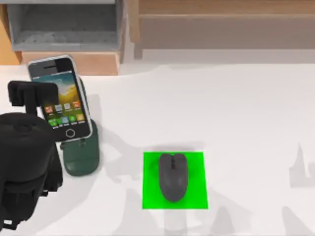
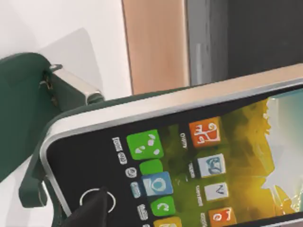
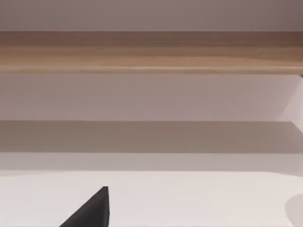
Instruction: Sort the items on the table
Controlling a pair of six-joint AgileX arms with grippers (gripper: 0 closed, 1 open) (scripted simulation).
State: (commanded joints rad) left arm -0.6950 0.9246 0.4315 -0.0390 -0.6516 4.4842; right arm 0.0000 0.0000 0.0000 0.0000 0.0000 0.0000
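A broad, flat white table [image 1: 236,108] is seen from above, matte and unmarked apart from soft grey shadows. Behind the stand, along the table's far edge, a grey shelf unit [image 1: 64,24] with a pale wooden base is set, and to its right a long wooden shelf [image 1: 221,22] is seen.

The dark green stand [image 1: 81,155], smooth and rounded at its foot, is taken as the landmark. The phone [image 1: 60,98] is propped on it, tilted back, its black face edged in bright silver and lit with a grid of coloured icons over a yellow and green picture; a round button is seen near its lower end. In the left wrist view the phone [image 2: 189,161] is seen close, lying against the stand [image 2: 21,104].

To the right of the stand, well apart from it, a flat bright green square [image 1: 173,180] is laid on the table. A dark grey oval mouse [image 1: 173,176], smooth and domed, is rested on it.

The left gripper [image 1: 27,93] is held just left of the stand, beside the phone; how wide its claw stands cannot be told. A dark fingertip [image 2: 90,213] is seen before the phone's button.
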